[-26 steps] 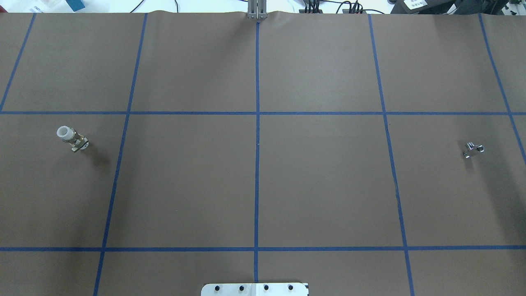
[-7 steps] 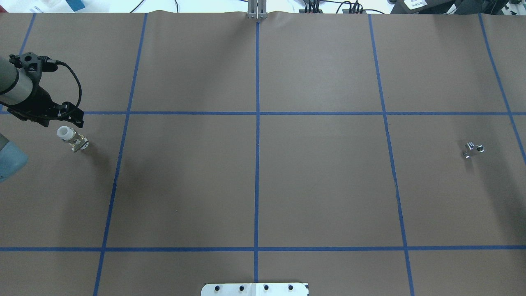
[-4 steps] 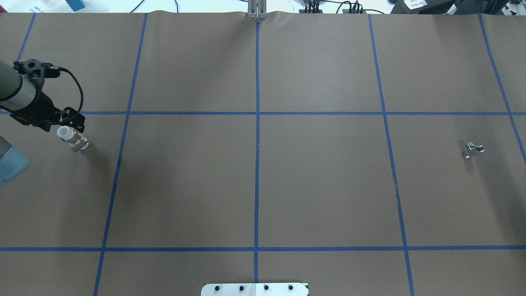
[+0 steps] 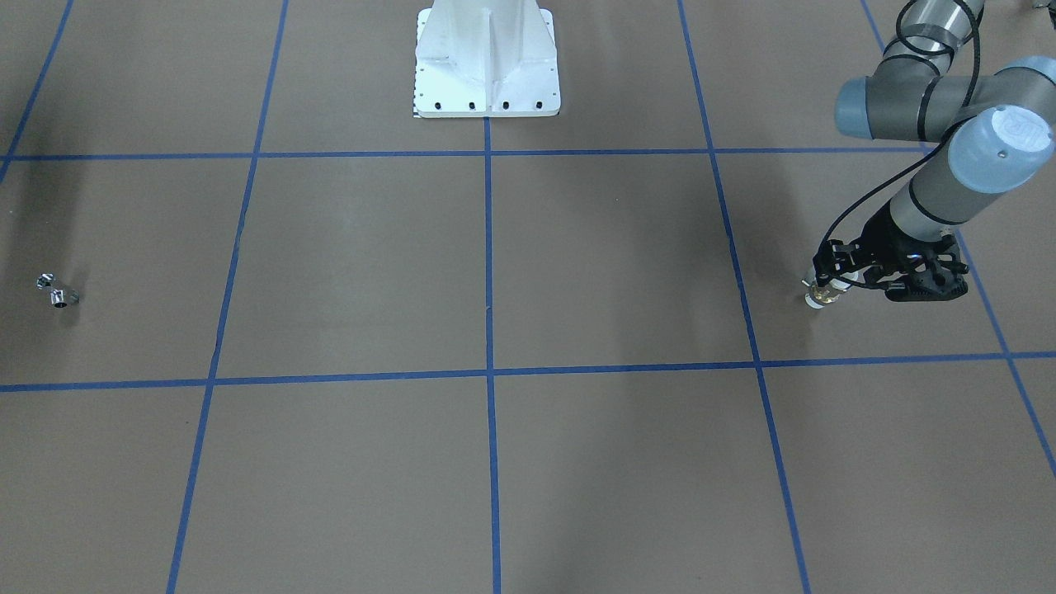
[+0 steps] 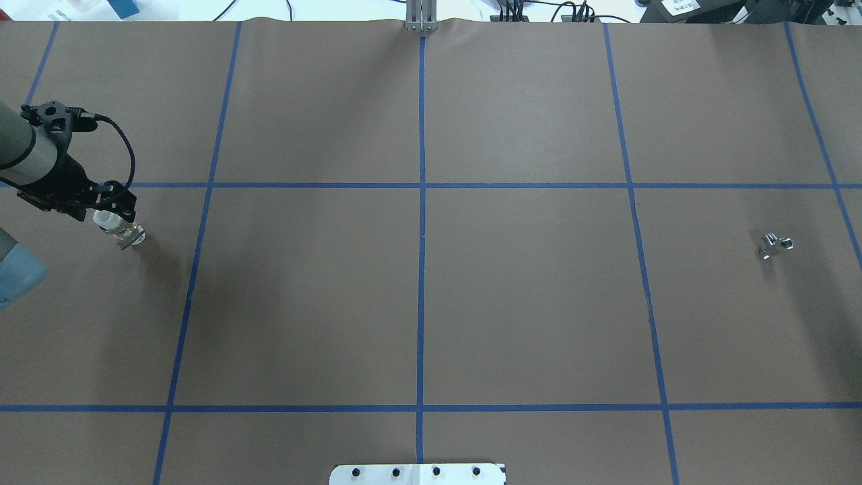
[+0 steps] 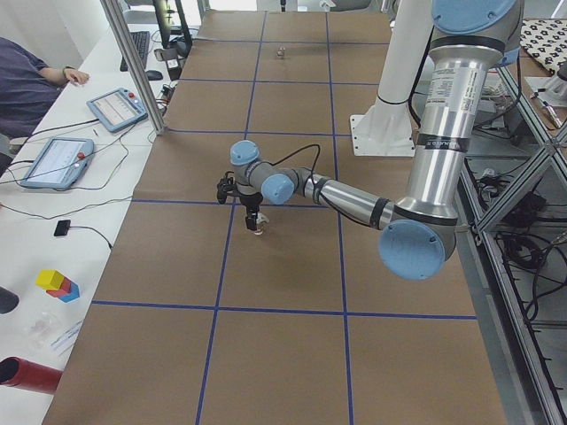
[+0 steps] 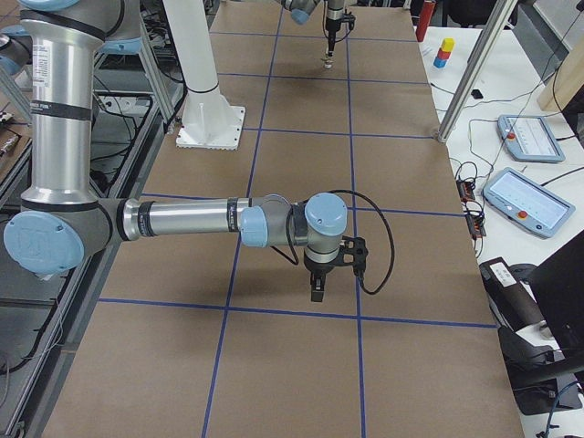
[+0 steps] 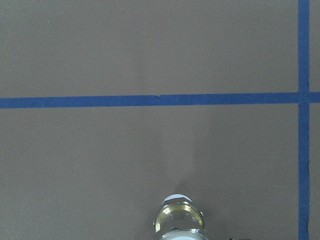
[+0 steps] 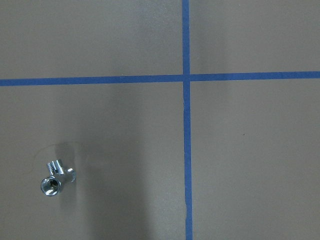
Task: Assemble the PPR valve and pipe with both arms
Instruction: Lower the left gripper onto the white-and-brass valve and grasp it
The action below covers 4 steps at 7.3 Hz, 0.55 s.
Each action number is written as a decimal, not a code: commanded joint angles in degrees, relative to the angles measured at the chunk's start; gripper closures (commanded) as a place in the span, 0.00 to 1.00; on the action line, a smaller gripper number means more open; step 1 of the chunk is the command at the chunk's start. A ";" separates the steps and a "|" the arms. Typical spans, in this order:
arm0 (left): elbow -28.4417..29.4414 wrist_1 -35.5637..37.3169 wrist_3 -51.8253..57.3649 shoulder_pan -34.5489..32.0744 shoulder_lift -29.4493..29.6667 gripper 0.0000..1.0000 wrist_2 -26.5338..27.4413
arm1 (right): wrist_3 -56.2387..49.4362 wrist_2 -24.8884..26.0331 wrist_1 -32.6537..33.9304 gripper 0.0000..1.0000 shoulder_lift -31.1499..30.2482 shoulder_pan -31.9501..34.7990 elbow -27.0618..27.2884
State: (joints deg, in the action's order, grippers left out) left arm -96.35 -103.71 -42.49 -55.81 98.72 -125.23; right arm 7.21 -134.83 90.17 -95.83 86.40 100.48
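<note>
Front-facing view: the left gripper point(image 4: 828, 279) is low over the PPR valve point(image 4: 820, 297), at 3 o'clock on the table point(image 4: 577, 264). It reaches the white top end, but I cannot tell if it presses on it. The pipe point(image 4: 56, 291) lies at 9 o'clock, well apart.
Overhead view: the PPR valve is at 9 o'clock and the pipe at 3 o'clock.
Right side view: the right gripper point(image 7: 317, 290) hangs above the table. I cannot tell if it is open or closed.

Right pincer point(image 7: 317, 296) above brown table point(image 7: 274, 383)
</note>
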 commanded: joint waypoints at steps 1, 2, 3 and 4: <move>0.02 0.00 -0.05 0.00 -0.02 0.45 -0.10 | 0.00 0.00 0.00 0.01 0.03 0.00 -0.10; 0.02 0.17 -0.05 0.00 -0.02 0.64 -0.10 | 0.00 0.00 0.00 0.01 -0.05 0.00 -0.10; -0.42 0.52 -0.57 0.00 -0.11 0.87 -0.02 | 0.00 0.00 0.00 0.01 0.03 0.00 -0.02; -1.73 0.87 -1.53 -0.17 -0.19 1.00 -0.19 | 0.00 0.00 0.09 0.01 0.47 0.00 -0.02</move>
State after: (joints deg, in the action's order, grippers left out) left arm -96.94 -103.24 -43.13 -55.85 98.61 -125.32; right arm 7.21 -134.82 90.19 -95.71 86.40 100.42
